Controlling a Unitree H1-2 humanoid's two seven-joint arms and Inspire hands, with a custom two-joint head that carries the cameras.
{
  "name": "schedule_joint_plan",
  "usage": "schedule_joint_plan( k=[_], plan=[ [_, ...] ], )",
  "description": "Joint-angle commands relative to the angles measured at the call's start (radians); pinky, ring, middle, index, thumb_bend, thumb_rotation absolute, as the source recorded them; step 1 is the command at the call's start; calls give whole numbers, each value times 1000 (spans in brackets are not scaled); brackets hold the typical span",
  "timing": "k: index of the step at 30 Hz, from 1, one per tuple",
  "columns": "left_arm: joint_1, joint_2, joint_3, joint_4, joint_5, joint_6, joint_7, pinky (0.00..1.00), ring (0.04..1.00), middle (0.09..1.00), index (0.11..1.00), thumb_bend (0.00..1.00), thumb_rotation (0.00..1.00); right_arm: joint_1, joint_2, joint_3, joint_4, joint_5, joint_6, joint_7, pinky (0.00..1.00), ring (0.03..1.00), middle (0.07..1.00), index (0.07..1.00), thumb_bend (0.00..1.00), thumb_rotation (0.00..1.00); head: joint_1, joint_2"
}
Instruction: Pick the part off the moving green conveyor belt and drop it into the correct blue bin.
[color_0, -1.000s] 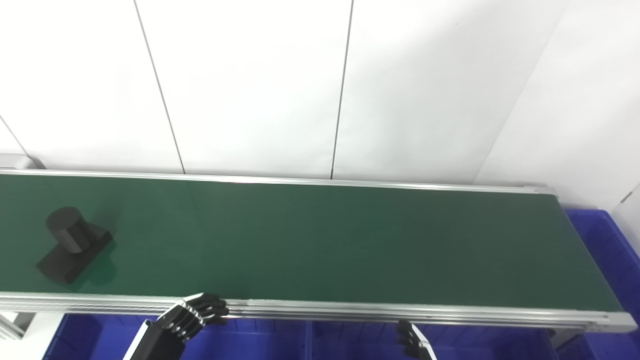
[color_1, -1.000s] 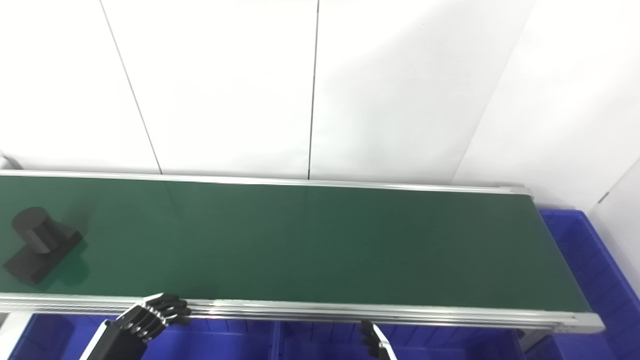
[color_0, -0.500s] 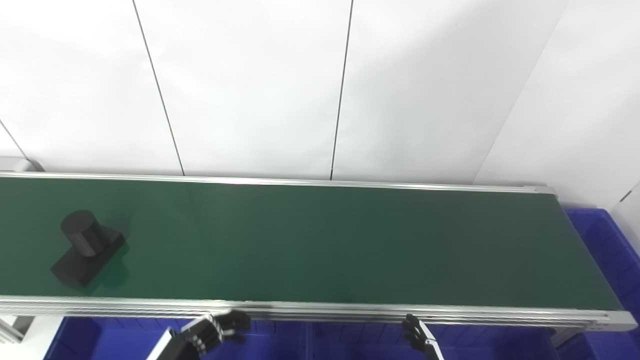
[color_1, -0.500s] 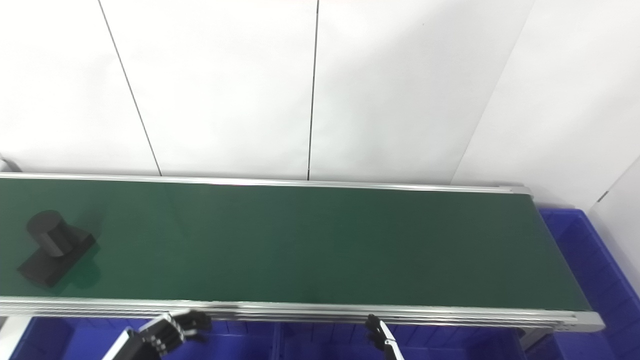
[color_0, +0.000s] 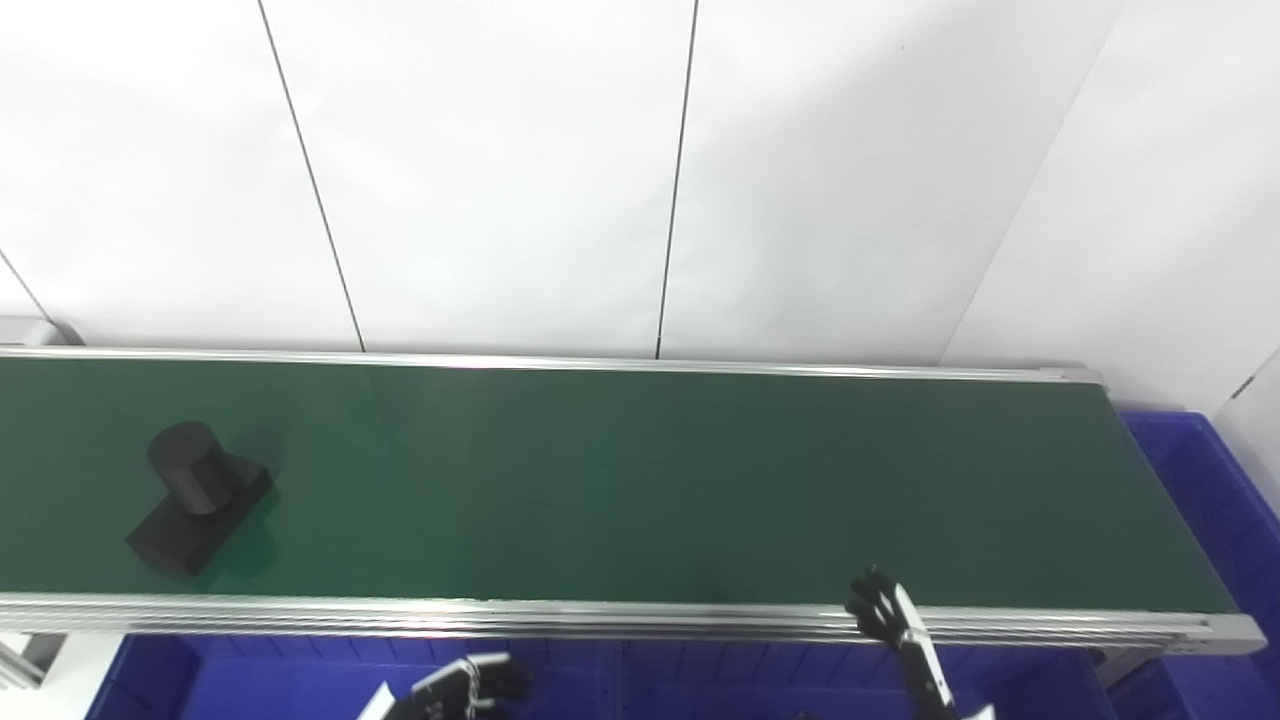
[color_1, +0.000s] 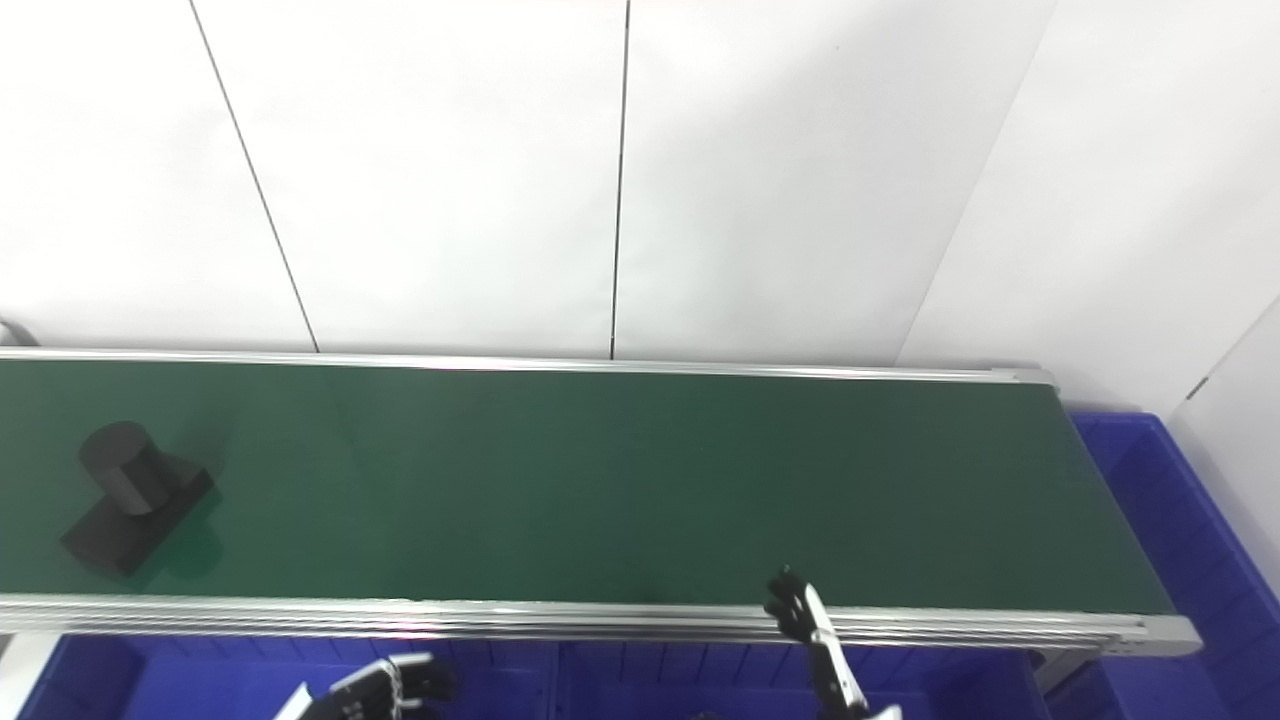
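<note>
A black part (color_0: 198, 497), a short cylinder on a flat rectangular base, lies on the green conveyor belt (color_0: 640, 480) near its left end. It also shows in the right eye view (color_1: 135, 495). My left hand (color_0: 470, 688) is low at the bottom edge, below the belt's near rail, over the blue bins; its fingers look curled and hold nothing. My right hand (color_0: 893, 625) reaches up edge-on over the near rail, right of centre, fingers apart and empty. Both hands are far from the part.
Blue bins (color_0: 620, 680) sit below the belt's near rail along the bottom edge. Another blue bin (color_0: 1210, 500) stands past the belt's right end. A white panelled wall (color_0: 640, 170) runs behind the belt. Aluminium rails (color_0: 640, 620) border the belt.
The part has moved to the right along the belt. My left hand has dropped from the near rail to the bottom edge. My right hand has risen up over the near rail.
</note>
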Motion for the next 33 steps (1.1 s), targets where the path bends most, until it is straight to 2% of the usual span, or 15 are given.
schedule_joint_plan(
  k=[1,3,6,8,15,24,30,33],
  plan=[
    [-16,98,-167,-27,79,-26,312,676,748,772,753,927,543,-20,-12,-41,-131,29,25,116,827,841,878,930,653,728,23,3],
    [-36,155,-278,-13,125,-26,473,677,748,771,752,932,560,-36,-17,-64,-170,47,46,171,809,844,880,933,664,720,44,3],
    [-74,212,-415,17,181,-26,680,672,742,764,744,936,594,-66,-24,-96,-213,63,77,241,760,825,877,921,643,665,73,5],
    [-100,239,-492,37,202,-26,785,674,740,761,743,929,600,-87,-30,-113,-244,69,105,290,746,822,879,914,650,660,109,8],
    [-201,313,-744,104,247,-25,1123,660,724,747,736,903,583,-188,-26,-142,-335,99,222,473,726,811,861,900,684,631,124,10],
    [-325,369,-1000,165,233,-25,1402,660,722,744,730,898,584,-349,8,-164,-320,111,337,661,713,820,867,884,750,625,124,10],
    [-372,374,-1095,185,200,-26,1519,661,725,750,731,899,576,-468,65,-157,-276,69,436,745,698,799,861,884,760,620,131,10],
    [-382,370,-1120,204,210,-25,1574,660,726,755,737,894,589,-520,93,-146,-272,32,489,785,684,790,866,892,746,617,139,10]
  ],
)
